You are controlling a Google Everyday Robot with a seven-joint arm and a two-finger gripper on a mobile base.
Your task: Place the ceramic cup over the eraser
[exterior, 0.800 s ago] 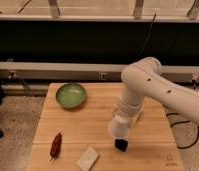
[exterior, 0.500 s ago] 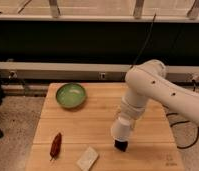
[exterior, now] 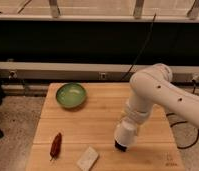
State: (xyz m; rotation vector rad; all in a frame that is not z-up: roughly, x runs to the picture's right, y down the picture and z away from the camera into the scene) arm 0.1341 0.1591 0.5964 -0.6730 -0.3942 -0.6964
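My gripper is at the end of the white arm, pointing down, high over the front right part of the wooden table. The white tapered end there may be the ceramic cup, but I cannot tell it apart from the gripper. A small black block, the eraser, lies on the table right under that white end. Its top is partly hidden by it.
A green bowl stands at the back left of the table. A dark red pepper-like thing lies at the front left. A pale flat rectangular block lies at the front middle. Black cables hang right of the table.
The arm's white end has moved a little to the right. The block and the other things have not moved.
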